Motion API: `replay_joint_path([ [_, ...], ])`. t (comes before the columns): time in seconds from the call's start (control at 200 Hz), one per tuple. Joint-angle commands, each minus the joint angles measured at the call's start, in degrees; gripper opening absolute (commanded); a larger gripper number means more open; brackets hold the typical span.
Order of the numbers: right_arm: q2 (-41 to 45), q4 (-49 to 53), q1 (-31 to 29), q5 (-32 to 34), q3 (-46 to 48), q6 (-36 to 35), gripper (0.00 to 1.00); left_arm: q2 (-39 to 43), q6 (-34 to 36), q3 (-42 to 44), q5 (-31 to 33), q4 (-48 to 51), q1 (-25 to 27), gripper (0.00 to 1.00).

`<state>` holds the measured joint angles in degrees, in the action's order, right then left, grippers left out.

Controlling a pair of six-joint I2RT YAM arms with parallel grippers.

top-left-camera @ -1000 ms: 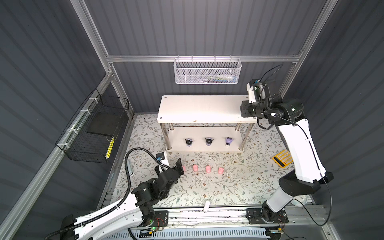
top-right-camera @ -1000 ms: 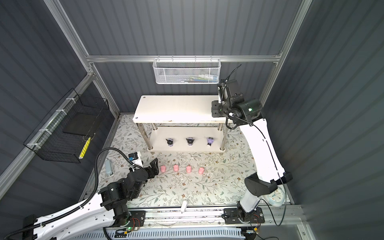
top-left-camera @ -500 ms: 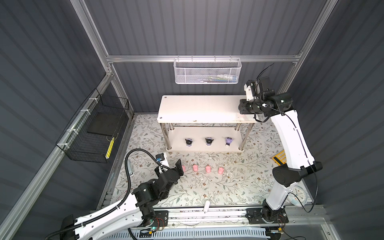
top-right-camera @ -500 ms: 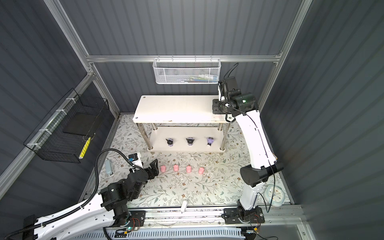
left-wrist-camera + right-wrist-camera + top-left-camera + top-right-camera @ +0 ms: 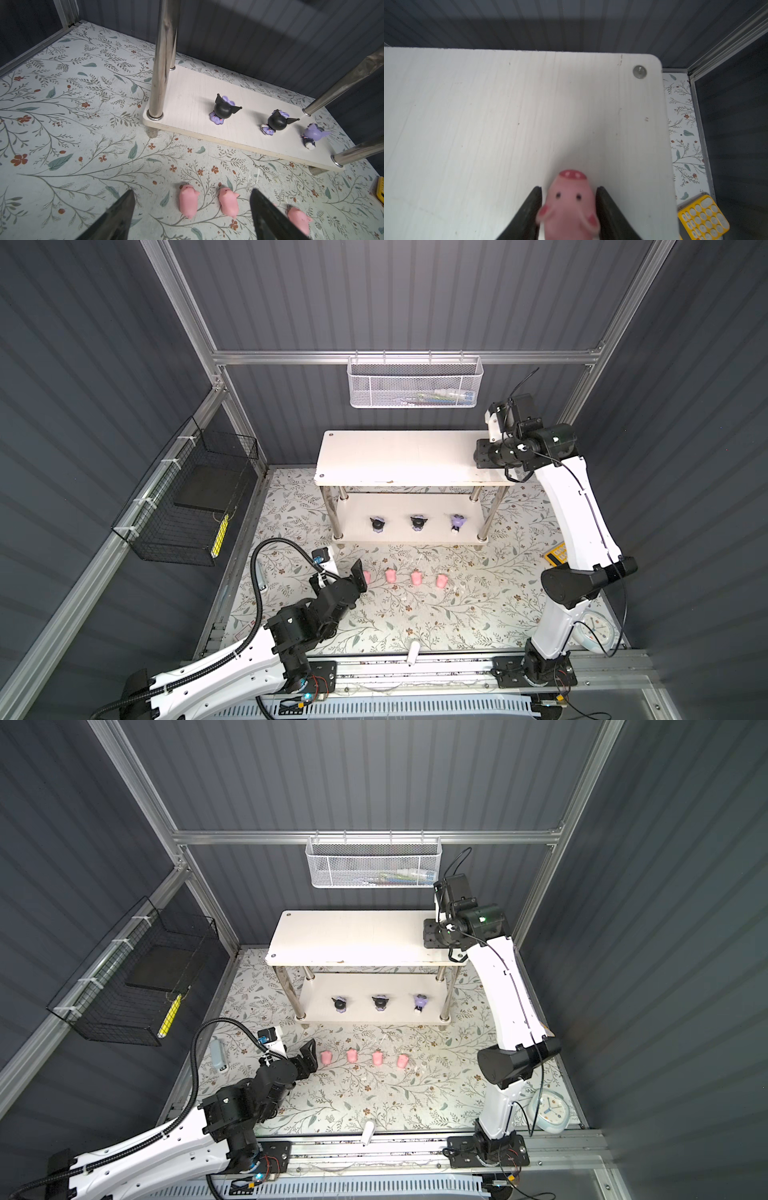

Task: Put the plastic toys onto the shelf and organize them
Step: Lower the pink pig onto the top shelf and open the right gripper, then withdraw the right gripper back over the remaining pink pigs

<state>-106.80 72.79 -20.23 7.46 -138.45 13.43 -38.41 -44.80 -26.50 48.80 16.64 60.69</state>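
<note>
1 pink pig [image 5: 571, 199] sits between the narrow jaws of your right claw [image 5: 569, 188] over the shelf [image 5: 488, 114], top board, right end; gripped or freed, I cannot tell. 3 purple toys [image 5: 417, 522] line the lower board, so pigs likely belong above. 4 pigs [image 5: 415, 577] wait by your wide-open left claw [image 5: 191, 190].

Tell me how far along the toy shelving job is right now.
Done: three purple toys sit in a row on the lower board. In hand: one pink pig is between the jaws of the right tool over the right end of the top board; gripped or released, I cannot tell. Remaining: four pink pigs are on the mat, the open left tool near them.
</note>
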Motion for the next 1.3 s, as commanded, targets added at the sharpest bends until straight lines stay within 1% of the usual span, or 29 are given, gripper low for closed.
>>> replay_joint_path([
  [0.0,-0.29,-0.55,0.37,-0.28,-1.63,-0.07,0.47,0.19,-0.64,0.49,0.62,-0.6,0.05,0.87],
  [0.36,0.98,-0.81,0.46,-0.89,-2.78,0.05,0.51,-0.77,-0.82,0.49,0.34,-1.34,-0.04,0.87],
  [0.58,3.92,-0.6,0.52,-1.26,-4.54,0.1,0.54,-0.69,-0.9,0.49,0.44,-1.09,-0.04,0.87],
  [0.73,7.77,-1.87,0.41,-2.95,-3.04,-0.03,0.55,-0.52,-0.94,0.4,0.76,-0.86,-0.04,0.87],
  [0.825,12.49,-5.05,-0.43,-3.99,1.84,-1.1,0.55,-0.42,-0.91,0.34,1.03,-0.83,-0.04,0.87],
  [0.961,19.31,-7.87,-2.95,-2.94,9.48,-2.94,0.56,-0.72,-0.66,-0.11,1.48,-0.38,-0.07,0.87],
  [1.031,22.9,-9.6,-5.17,-0.71,15.26,-3.81,0.56,-1.08,-0.43,-0.52,1.65,-0.15,-0.13,0.87],
  [1.151,30.39,-14.7,-12.12,7.68,26.96,-4.65,0.56,-1.88,0.12,-1.18,2.0,-0.08,-0.29,0.88],
  [1.296,37.84,-18.4,-17.61,10.36,38.36,-1.78,0.56,-2.84,0.23,-2.2,2.01,0.3,-0.48,0.88],
])
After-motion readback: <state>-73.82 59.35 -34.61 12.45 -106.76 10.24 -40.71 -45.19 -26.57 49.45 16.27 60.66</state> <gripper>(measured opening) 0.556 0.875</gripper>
